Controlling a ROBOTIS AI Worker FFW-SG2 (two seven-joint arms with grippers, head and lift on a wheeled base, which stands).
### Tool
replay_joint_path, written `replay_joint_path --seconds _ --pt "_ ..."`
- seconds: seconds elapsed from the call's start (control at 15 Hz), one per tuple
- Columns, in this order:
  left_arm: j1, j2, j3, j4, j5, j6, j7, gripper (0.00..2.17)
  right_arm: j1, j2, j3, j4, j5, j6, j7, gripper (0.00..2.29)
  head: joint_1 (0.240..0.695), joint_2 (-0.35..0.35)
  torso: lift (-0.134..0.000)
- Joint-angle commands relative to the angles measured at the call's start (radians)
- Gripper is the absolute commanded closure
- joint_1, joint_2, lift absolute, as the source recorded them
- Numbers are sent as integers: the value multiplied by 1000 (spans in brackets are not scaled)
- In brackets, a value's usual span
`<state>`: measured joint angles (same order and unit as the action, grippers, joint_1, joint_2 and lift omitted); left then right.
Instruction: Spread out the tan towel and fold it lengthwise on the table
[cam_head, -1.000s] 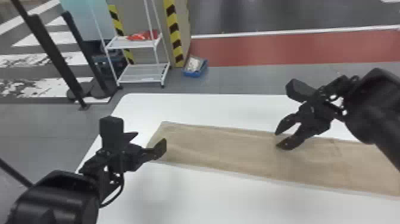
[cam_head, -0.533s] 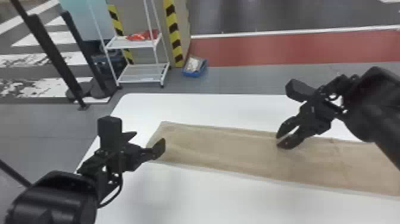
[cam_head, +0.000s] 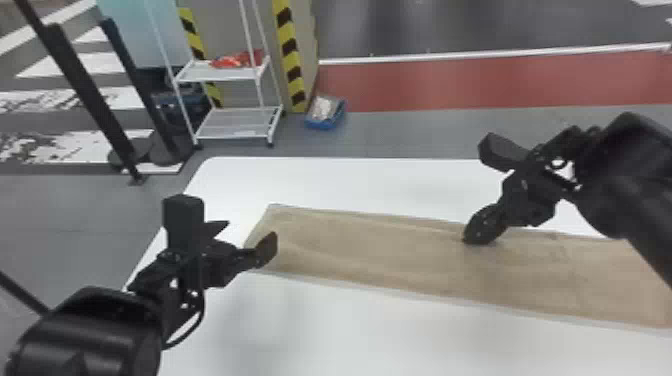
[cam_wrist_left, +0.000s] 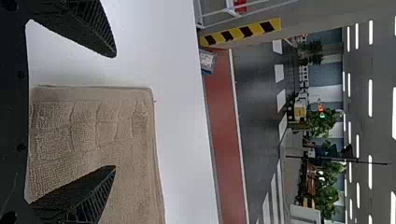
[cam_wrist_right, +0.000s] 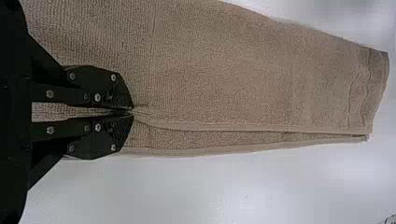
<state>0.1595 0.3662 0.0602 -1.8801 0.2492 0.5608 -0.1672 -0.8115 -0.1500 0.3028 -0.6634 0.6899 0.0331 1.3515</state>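
The tan towel (cam_head: 370, 245) lies as a long folded strip across the white table, running from centre left to the right edge. My right gripper (cam_head: 472, 240) is at its far edge, right of centre. In the right wrist view the gripper (cam_wrist_right: 132, 111) is shut, pinching the upper layer of the towel (cam_wrist_right: 243, 70) near its hem, with another hem showing alongside. My left gripper (cam_head: 250, 237) is by the strip's left end. In the left wrist view the left gripper (cam_wrist_left: 115, 112) is wide open, one finger over the towel (cam_wrist_left: 93, 126), the other over bare table.
The white table (cam_head: 340, 180) extends behind and in front of the towel. Beyond it on the floor stand a white shelf rack (cam_head: 232, 124), a blue box (cam_head: 325, 112) and black posts (cam_head: 90, 95) at the left.
My right gripper, open before, has shut on the towel's far edge. The left gripper and the towel's outline look nearly unchanged.
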Motion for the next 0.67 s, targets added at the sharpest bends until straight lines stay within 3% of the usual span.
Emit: replay_joint_path --seconds 0.0,0.6 --pt "-2 -1 0 -1 1 0 0 22 0 1 -2 -2 -1 0 0 1207 695 159 -124" --pt "-29 0 -3 7 1 3 0 22 12 3 -21 -39 -1 9 -58 1190 695 155 -124"
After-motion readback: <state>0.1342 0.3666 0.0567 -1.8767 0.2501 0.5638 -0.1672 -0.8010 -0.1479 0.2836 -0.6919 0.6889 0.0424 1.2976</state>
